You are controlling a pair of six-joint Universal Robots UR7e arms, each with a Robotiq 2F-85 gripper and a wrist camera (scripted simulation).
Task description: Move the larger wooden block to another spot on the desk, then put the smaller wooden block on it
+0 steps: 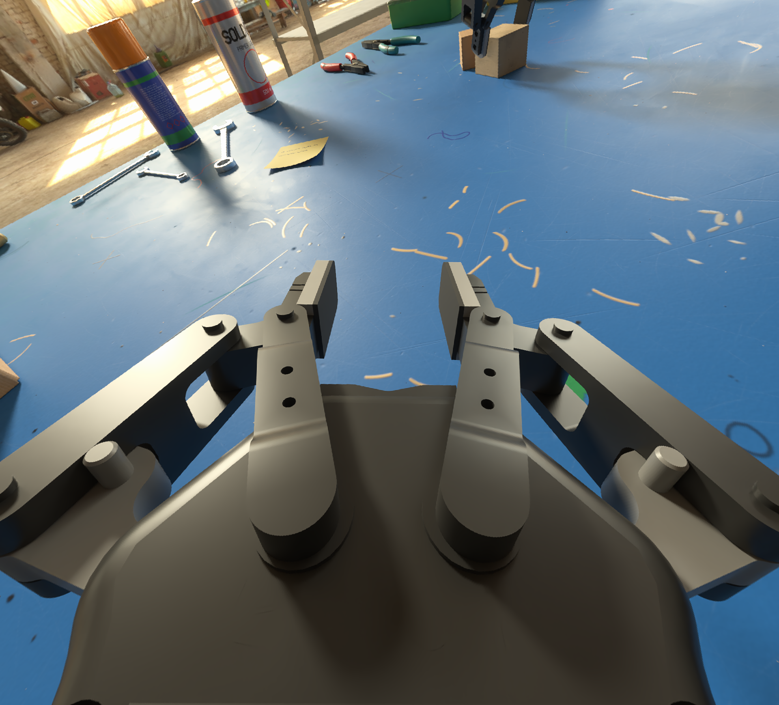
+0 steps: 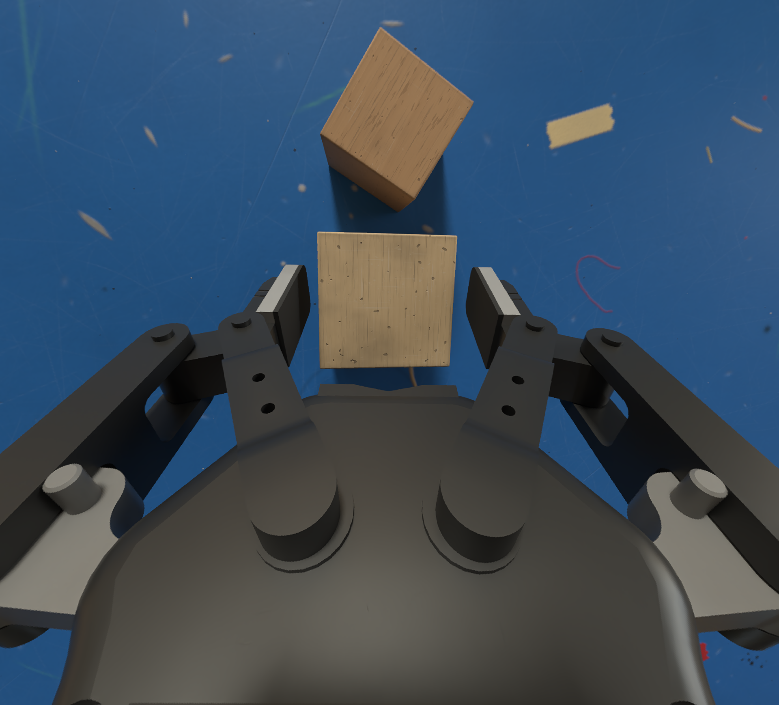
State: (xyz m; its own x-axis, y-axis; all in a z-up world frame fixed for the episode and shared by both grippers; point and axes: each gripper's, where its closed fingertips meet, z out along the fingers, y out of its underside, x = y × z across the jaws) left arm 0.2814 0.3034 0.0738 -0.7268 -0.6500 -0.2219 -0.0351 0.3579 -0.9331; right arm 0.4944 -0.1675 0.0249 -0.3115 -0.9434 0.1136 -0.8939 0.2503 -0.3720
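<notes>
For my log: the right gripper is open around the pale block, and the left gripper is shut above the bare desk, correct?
Not quite: the left gripper is open, not shut, as the left wrist view shows. The right gripper is open around the pale block, and the left is above bare desk.

We see the two blocks just beside each other on the table (image 2: 126,136), one block (image 2: 385,301) between the right end effector's (image 2: 388,305) fingers, the other block (image 2: 396,115) beyond it. Two cans (image 1: 143,86) stand behind the wrenches (image 1: 114,176).
</notes>
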